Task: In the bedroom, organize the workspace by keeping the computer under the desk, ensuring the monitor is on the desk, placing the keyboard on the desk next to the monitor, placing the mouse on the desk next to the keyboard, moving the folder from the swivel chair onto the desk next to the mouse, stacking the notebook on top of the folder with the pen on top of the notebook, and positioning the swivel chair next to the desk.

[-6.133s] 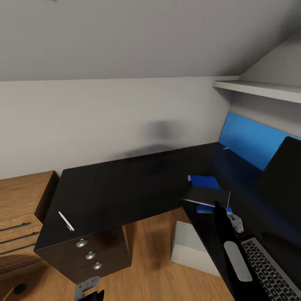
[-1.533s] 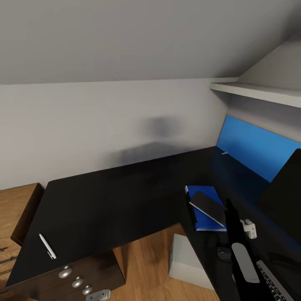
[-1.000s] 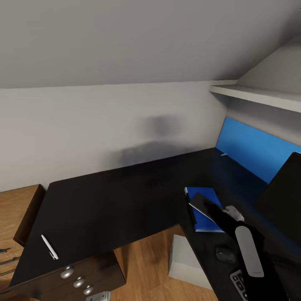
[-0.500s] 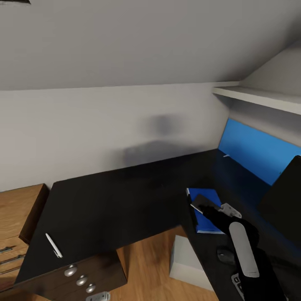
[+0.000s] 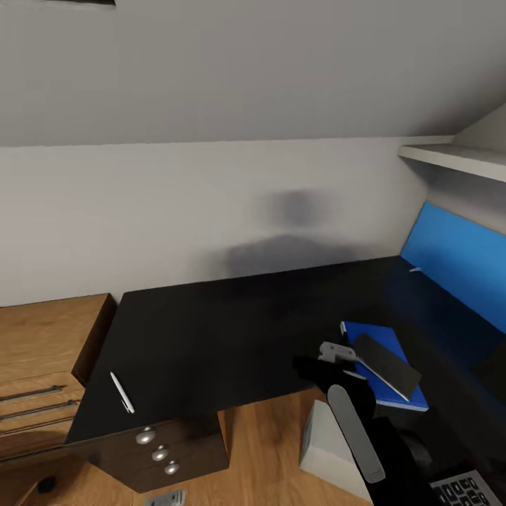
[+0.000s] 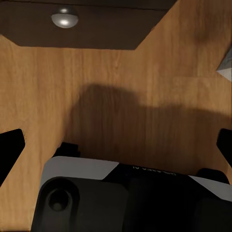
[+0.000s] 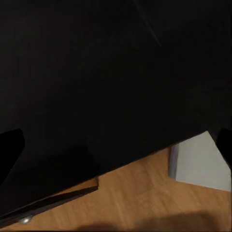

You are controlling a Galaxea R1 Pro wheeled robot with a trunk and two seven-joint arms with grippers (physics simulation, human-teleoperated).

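Our right gripper (image 5: 330, 355) hovering open and empty over the desk (image 5: 232, 323) inner edge, notebook (image 5: 388, 364) lying atop folder (image 5: 400, 399), left gripper (image 6: 116, 145) spread wide.

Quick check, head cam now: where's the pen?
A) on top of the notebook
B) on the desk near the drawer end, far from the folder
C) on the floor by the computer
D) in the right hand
B: the pen lies alone on the desk just above the drawers, while the notebook sits on the folder at the other end.
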